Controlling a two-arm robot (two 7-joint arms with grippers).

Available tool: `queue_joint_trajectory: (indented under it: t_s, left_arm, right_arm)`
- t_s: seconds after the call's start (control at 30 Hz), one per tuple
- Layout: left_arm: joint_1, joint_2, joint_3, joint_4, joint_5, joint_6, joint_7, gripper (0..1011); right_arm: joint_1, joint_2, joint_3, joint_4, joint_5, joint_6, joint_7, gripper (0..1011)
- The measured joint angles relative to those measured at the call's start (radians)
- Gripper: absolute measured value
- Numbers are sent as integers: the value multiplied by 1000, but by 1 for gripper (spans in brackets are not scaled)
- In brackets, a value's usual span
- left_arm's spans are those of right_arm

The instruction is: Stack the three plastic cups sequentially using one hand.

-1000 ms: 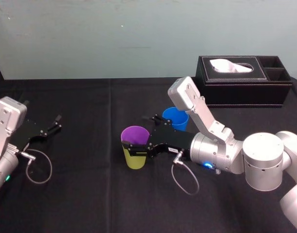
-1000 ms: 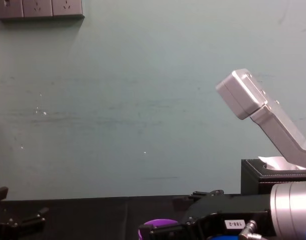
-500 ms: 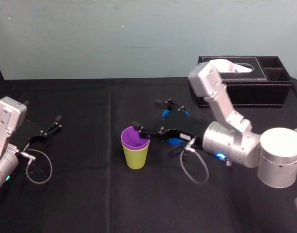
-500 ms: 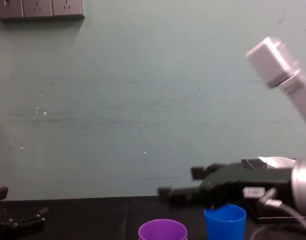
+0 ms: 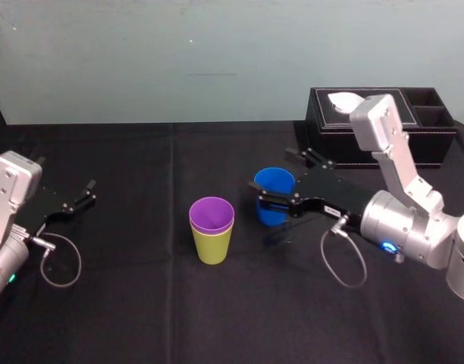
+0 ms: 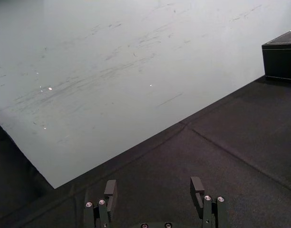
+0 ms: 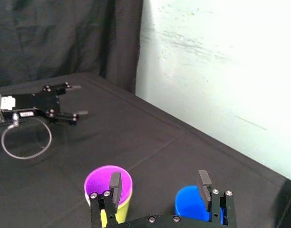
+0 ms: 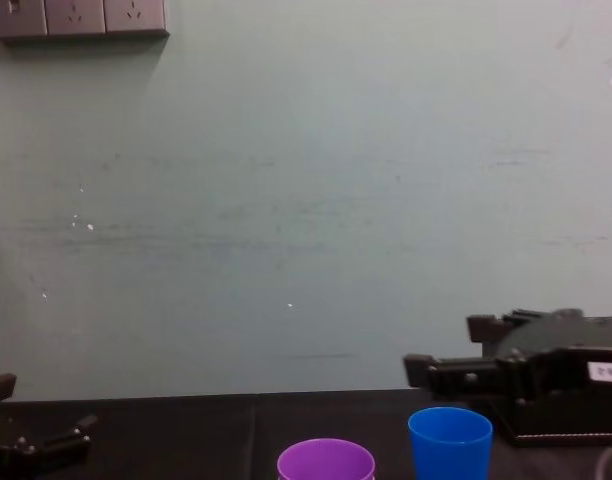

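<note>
Blue cup (image 5: 274,196) stands upright, near and right of the purple cup (image 5: 211,215), which sits inside the yellow-green cup (image 5: 212,246). Your right gripper (image 5: 271,173) is passing above it, jaws spread, holding nothing; cup sits off-centre toward one jaw. Left gripper (image 5: 86,192) parked far left, also spread.

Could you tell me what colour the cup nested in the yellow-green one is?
Purple; the nested cup shows best in the head view.
</note>
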Motion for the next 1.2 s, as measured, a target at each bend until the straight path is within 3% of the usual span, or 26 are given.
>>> queue_joint_trajectory:
  t_s: [0.6,1.2]
  left_arm:
    - [0,0,0,0,0,0,0,1010]
    - [0,0,0,0,0,0,0,1010]
  right_arm:
    - [-67,45,71,36,24,-27,-10,1000]
    - [-72,20,38,145,7,-27,14,1000]
